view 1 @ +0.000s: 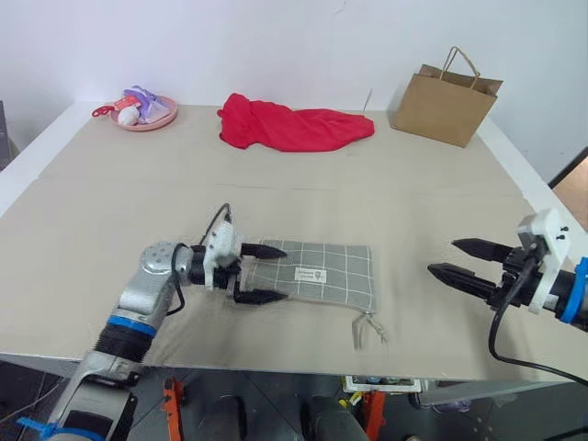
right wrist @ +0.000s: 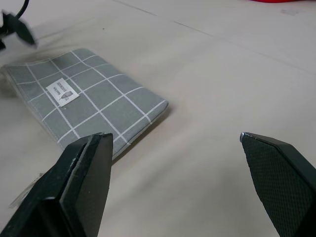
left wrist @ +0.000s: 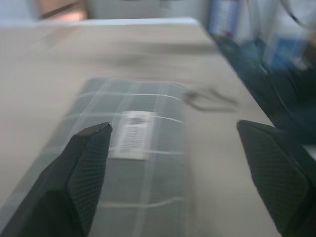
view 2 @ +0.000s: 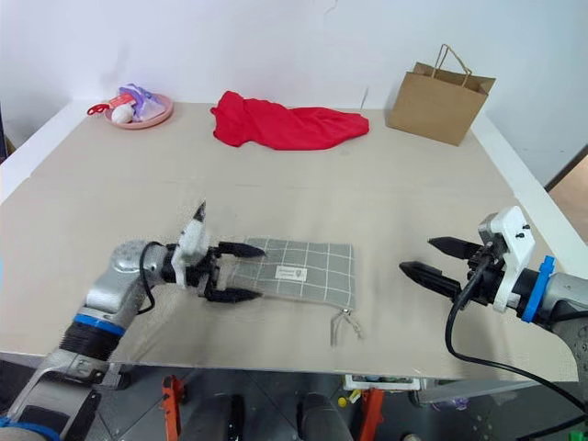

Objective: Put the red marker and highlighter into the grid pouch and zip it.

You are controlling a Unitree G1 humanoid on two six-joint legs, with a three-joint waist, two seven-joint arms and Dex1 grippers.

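Note:
The grid pouch point(view 1: 322, 273) lies flat on the table near its front edge, grey with white lines and a small white label point(view 1: 310, 274). Its zipper pull cord point(view 1: 367, 328) trails off the right end. My left gripper point(view 1: 268, 274) is open at the pouch's left end, one finger over the pouch's far edge and one at its near edge; the left wrist view looks along the pouch point(left wrist: 143, 148). My right gripper point(view 1: 462, 259) is open and empty, well right of the pouch, which lies ahead of it in the right wrist view point(right wrist: 89, 94). The red marker and highlighter are out of view.
A red cloth point(view 1: 289, 126) lies at the back middle of the table. A brown paper bag point(view 1: 446, 103) stands at the back right. A pink plate point(view 1: 158, 117) with small items sits at the back left. The table's front edge point(view 1: 276, 365) runs just below the pouch.

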